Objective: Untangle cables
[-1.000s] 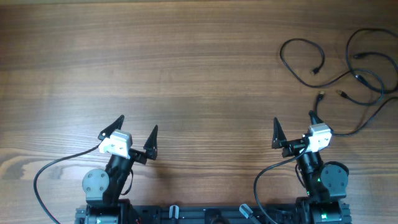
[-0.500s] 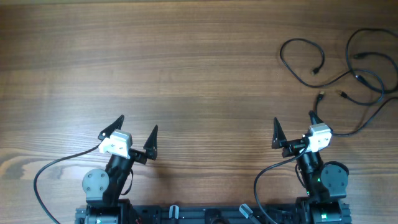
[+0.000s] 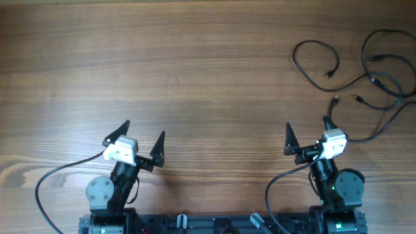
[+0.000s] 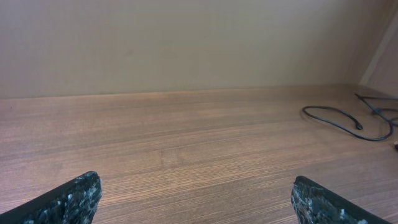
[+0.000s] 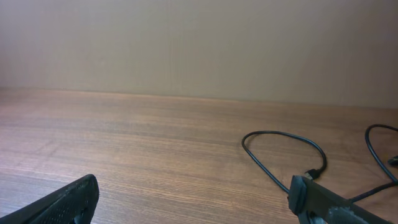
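Overhead: cables (image 3: pixel 372 80) loop loosely beyond right gripper (image 3: pixel 307 125).

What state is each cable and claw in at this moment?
cables: loose loops lying flat at the far right of the table, crossing one another, not held.
left claw: open, nothing in it, far from the cables.
right claw: open, nothing in it, on the cables' side of the table.

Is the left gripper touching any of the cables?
Apart. Overhead view shows bare table between the open left gripper and the cables at the far right.
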